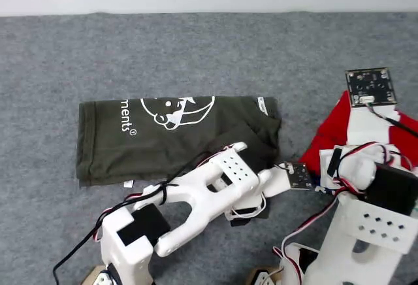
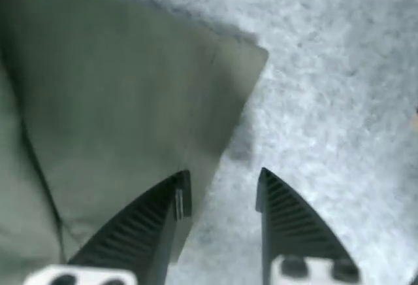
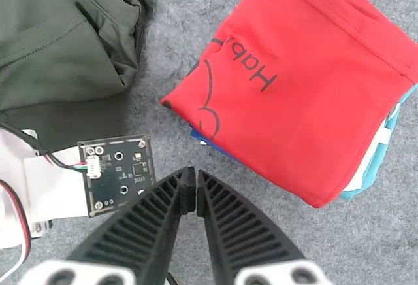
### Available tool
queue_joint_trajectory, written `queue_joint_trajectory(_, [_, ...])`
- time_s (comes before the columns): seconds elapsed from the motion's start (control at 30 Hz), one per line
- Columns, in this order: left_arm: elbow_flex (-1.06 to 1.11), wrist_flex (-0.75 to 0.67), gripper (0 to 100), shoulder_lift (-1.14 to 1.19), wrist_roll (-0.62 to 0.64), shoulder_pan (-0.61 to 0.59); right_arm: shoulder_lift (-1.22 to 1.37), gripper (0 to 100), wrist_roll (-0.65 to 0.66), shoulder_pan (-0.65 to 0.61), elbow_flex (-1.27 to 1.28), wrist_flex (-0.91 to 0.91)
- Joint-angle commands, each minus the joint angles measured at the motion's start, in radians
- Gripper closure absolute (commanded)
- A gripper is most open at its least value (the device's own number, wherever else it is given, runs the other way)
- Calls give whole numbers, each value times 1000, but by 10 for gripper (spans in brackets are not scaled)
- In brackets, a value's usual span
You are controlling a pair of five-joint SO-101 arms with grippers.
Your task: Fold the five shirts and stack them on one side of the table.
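Olive shirt (image 1: 163, 138), folded flat on the grey table (image 1: 59, 56). My left gripper (image 2: 223, 179), released, straddles its corner edge. My right gripper (image 3: 196, 182), clenched on nothing, hangs beside the red shirt (image 3: 294, 89), which lies atop other folded shirts (image 3: 390, 131) at the right.

Soft, even light from above keeps the grey table (image 1: 209, 50) bright. Shadows are weak (a narrow one hugs the green shirt (image 2: 117, 89) at the left wrist view's centre); the shirt itself looks dim.
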Motion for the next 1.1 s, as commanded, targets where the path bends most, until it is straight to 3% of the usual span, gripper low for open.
queue_joint_trajectory(0.0, [31,-80,829,-58,6,-8,-28,989,-9,5,-6,35])
queue_joint_trajectory(0.67, [36,-135,885,-44,54,-17,-30,989,-9,5,-6,36])
queue_joint_trajectory(0.87, [-33,-92,990,21,55,-12,-30,989,-9,5,-8,36])
queue_joint_trajectory(1.07, [-42,-86,995,-31,55,-11,-30,989,-9,5,-8,36])
